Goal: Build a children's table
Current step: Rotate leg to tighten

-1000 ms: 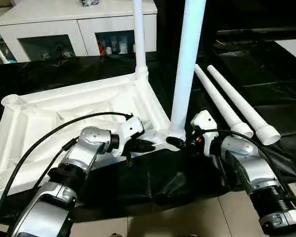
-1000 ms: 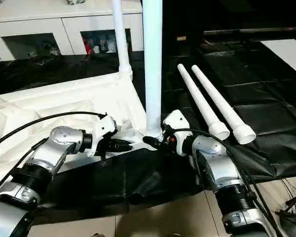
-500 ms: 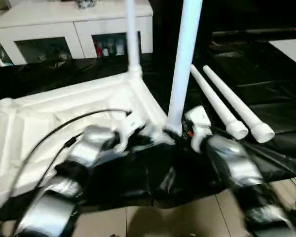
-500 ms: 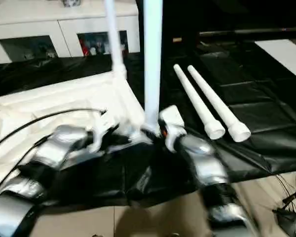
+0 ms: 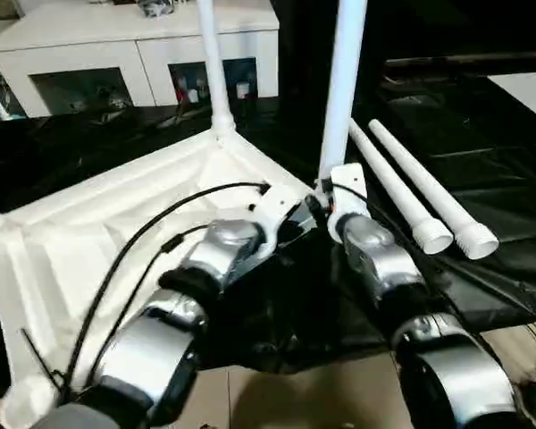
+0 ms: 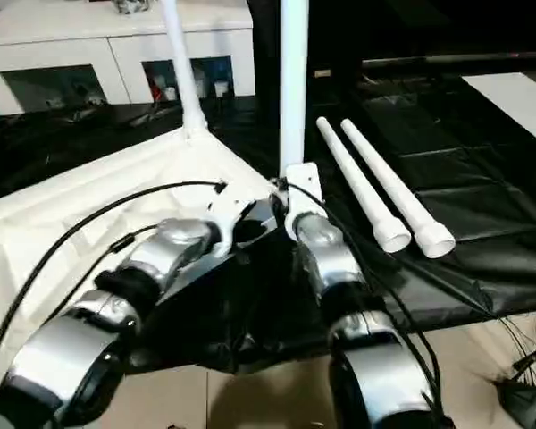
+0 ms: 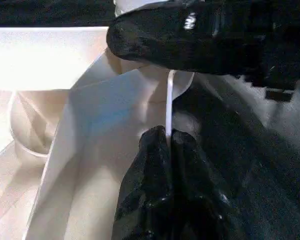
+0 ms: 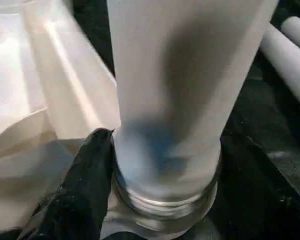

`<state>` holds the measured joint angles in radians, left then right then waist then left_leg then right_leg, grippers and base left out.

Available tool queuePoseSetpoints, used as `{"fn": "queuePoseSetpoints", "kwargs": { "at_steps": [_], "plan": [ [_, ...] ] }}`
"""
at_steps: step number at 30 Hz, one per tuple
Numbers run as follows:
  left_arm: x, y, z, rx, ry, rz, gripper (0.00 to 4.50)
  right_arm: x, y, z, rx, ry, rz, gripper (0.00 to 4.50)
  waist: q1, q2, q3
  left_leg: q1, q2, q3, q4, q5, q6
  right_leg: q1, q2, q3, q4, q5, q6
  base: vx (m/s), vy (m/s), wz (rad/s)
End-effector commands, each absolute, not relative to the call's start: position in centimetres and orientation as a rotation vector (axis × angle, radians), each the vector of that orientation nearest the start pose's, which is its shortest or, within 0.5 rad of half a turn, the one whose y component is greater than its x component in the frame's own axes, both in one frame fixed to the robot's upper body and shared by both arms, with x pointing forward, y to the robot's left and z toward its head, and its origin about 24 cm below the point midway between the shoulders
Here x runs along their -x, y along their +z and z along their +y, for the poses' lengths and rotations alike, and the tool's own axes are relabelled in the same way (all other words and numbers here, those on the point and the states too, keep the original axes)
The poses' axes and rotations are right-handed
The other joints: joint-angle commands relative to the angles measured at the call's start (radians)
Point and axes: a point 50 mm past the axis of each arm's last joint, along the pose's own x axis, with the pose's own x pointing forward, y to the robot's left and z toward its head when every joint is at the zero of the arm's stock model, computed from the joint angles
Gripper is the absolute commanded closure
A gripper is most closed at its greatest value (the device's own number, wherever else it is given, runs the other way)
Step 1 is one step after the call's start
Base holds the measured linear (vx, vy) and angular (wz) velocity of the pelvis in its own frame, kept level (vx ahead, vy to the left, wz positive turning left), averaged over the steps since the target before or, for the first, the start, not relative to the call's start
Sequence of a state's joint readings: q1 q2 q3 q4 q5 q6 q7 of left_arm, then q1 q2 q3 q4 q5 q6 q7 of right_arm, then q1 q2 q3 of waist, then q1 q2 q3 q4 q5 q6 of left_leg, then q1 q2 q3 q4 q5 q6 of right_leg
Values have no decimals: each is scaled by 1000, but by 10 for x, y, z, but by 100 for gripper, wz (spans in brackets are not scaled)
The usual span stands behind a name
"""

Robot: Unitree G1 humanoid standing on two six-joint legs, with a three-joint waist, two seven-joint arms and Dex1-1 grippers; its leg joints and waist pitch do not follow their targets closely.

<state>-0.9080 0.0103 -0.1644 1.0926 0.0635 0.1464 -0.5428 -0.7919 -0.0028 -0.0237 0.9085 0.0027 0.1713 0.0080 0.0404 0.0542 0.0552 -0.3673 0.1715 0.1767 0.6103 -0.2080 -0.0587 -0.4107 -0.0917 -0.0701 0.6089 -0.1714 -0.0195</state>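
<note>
The table top (image 5: pixel 116 223) lies upside down on the black-covered desk (image 5: pixel 482 170), filling the left and centre of the frame, and since a second ago it has swung round, its near corner now sitting further up and right while the far left corner has slid toward the lower left. Two legs stand upright in corner sockets: the far leg (image 5: pixel 210 63) near top centre and the near leg (image 5: pixel 344 80) just right of it. Two spare legs (image 5: pixel 415 192) lie side by side at centre right. The left tool (image 7: pixel 167 150) is pinched closed on the top's thin rim. The right tool (image 8: pixel 107 172) sits at the near leg's threaded base with its fingers on both sides, gripping it. Likely the near leg is being twisted tight in its socket, and the top swings with it
</note>
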Motion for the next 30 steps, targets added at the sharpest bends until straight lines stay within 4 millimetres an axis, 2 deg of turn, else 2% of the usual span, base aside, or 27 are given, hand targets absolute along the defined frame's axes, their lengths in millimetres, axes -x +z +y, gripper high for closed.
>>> {"fn": "queuePoseSetpoints", "kwargs": {
  "at_steps": [1,2,3,4,5,8,10,13,17,18,22,24,25,26,30],
  "plan": [
    [-371,56,55,-261,-720,414,450,-365,41,-66,37,264,381,178,5,-12,-78,-1,37,-15,-67,-74,106,65,-60,40,-65,-90,-267,0,0,0],
    [-371,56,54,-267,-730,411,450,-365,43,-64,27,280,373,178,7,-13,-77,-3,38,-15,-67,-67,120,68,-61,39,-64,-75,-271,0,0,0],
    [-371,56,54,-271,-740,413,450,-365,44,-63,14,296,362,178,9,-11,-79,0,39,-15,-66,-63,131,66,-61,38,-63,-66,-275,0,0,0],
    [-370,55,55,-276,-748,414,450,-366,46,-62,3,306,354,122,9,-11,-78,0,40,-15,-66,-62,135,65,-61,39,-62,-62,-277,0,0,0],
    [-370,54,55,-279,-754,414,450,-367,47,-64,-9,304,345,108,8,-12,-76,0,40,-14,-67,-76,141,66,-60,38,-64,-73,-280,0,0,0],
    [-367,51,58,-299,-796,402,450,-370,51,-75,19,293,313,106,5,-12,-73,-2,40,-16,-70,-113,133,68,-63,37,-71,-132,-268,0,0,0],
    [-362,46,63,-314,-868,412,450,-371,54,-87,48,316,283,76,3,-14,-72,-1,39,-15,-71,-128,122,69,-63,37,-76,-168,-257,0,0,0],
    [-356,43,67,-331,-960,394,450,-369,55,-99,92,359,259,76,5,-13,-73,-1,42,-16,-71,-110,126,68,-63,39,-72,-141,-263,0,0,0],
    [-348,38,79,-341,-1053,380,450,-360,59,-113,96,493,209,76,11,-12,-75,-4,46,-15,-68,-75,158,71,-62,39,-62,-71,-276,0,0,0],
    [-347,38,80,-343,-1065,375,450,-359,60,-115,95,513,204,76,15,-12,-74,-1,47,-15,-68,-81,163,68,-62,38,-64,-75,-278,0,0,0],
    [-340,40,91,-343,-1161,347,450,-343,69,-128,133,683,155,76,22,-9,-68,1,52,-14,-74,-139,149,66,-62,40,-72,-157,-255,0,0,0],
    [-337,42,97,-340,-1200,344,450,-333,72,-135,158,763,143,76,23,-9,-67,0,50,-15,-77,-150,127,65,-62,41,-74,-191,-249,0,0,0],
    [-335,43,101,-341,-1225,345,450,-326,73,-140,181,817,146,76,27,-3,-67,3,52,-15,-78,-159,124,65,-61,41,-76,-200,-244,0,0,0],
    [-334,43,102,-342,-1230,347,450,-324,73,-141,185,836,152,76,28,-7,-64,3,54,-14,-78,-169,123,63,-60,43,-78,-206,-239,0,0,0],
    [-331,45,109,-342,-1275,351,450,-313,71,-147,207,917,185,76,27,-7,-66,-2,51,-16,-81,-173,103,63,-61,42,-80,-239,-229,0,0,0]
  ]
}}
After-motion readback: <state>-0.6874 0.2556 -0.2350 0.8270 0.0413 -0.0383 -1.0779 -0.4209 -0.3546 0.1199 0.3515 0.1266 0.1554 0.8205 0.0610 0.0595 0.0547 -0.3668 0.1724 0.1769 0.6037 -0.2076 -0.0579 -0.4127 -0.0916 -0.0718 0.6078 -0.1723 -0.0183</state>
